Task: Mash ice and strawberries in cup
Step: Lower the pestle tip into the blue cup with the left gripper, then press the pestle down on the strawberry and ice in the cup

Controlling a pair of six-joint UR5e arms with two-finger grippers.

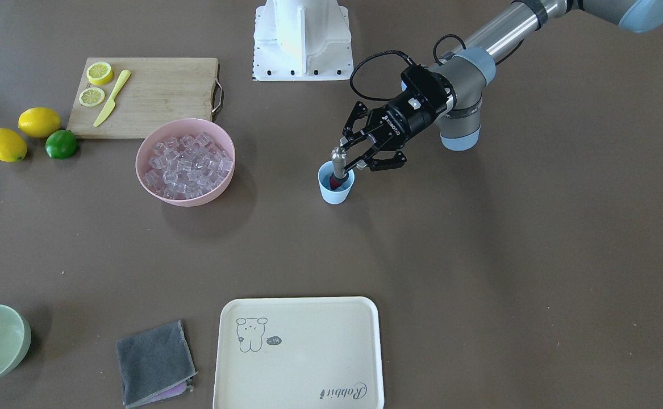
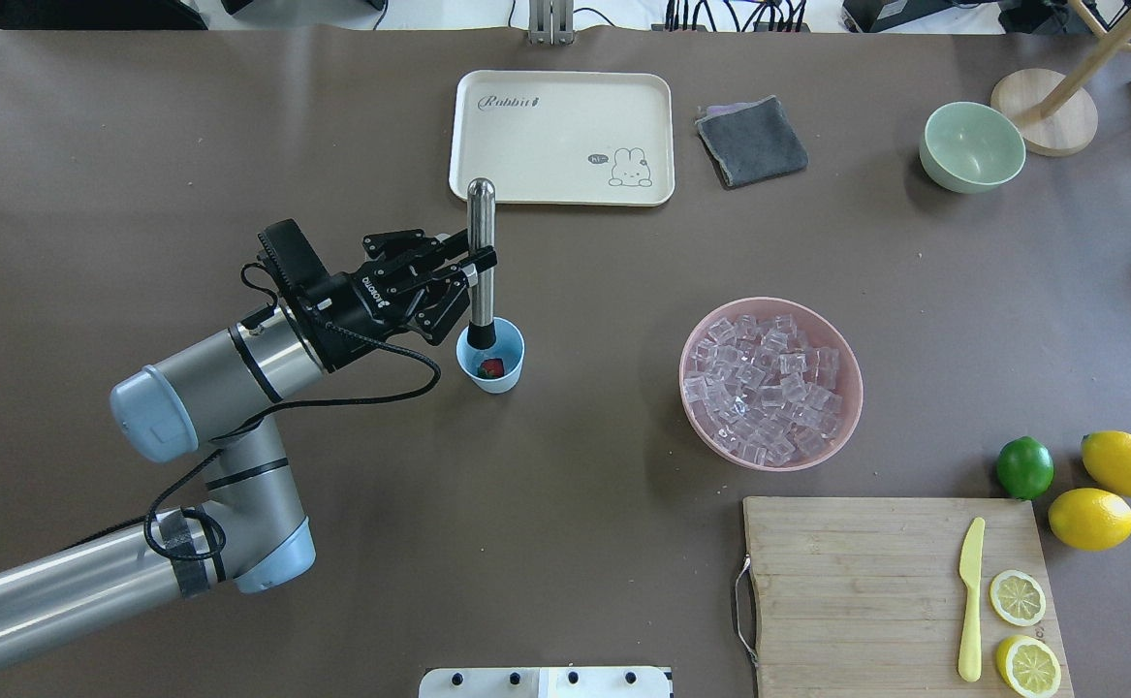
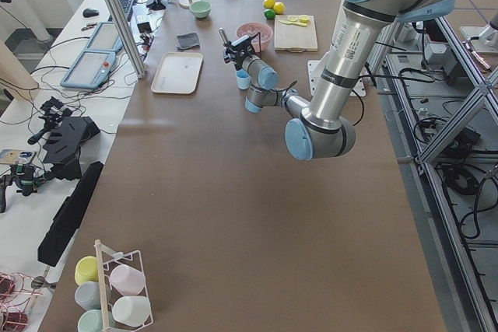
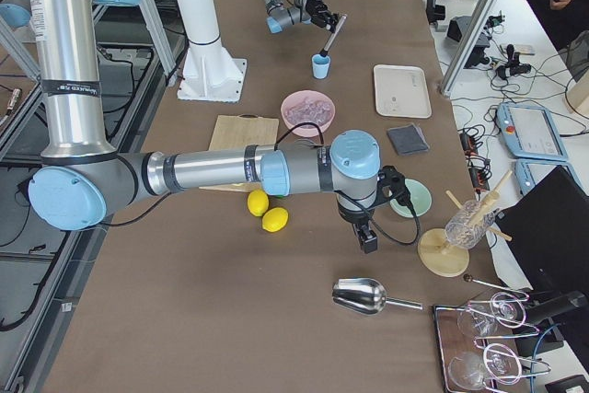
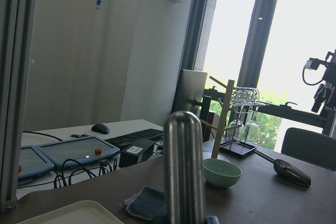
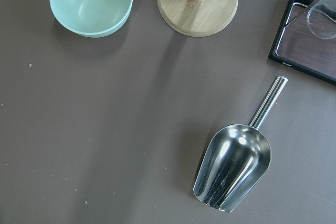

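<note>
The light blue cup (image 2: 508, 374) stands on the brown table left of centre, also seen in the front-facing view (image 1: 337, 193). One red strawberry (image 2: 492, 367) lies inside it. A steel muddler (image 2: 481, 208) stands upright with its dark lower end in the cup, beside the strawberry. My left gripper (image 2: 476, 269) is shut on the muddler's shaft just above the cup rim; the muddler (image 5: 184, 166) shows in the left wrist view. The ice (image 2: 769, 388) lies heaped in a pink bowl (image 2: 693, 344); I see none in the cup. My right gripper (image 4: 368, 238) shows only in the exterior right view, and it is open.
A steel scoop (image 6: 233, 163) lies under the right wrist, near a pale green bowl (image 2: 972, 145) and a wooden rack base (image 2: 1045, 111). A cream tray (image 2: 560, 136) and grey cloth (image 2: 751, 141) lie beyond the cup. A cutting board (image 2: 856, 591), lemons and a lime (image 2: 1024, 466) sit right.
</note>
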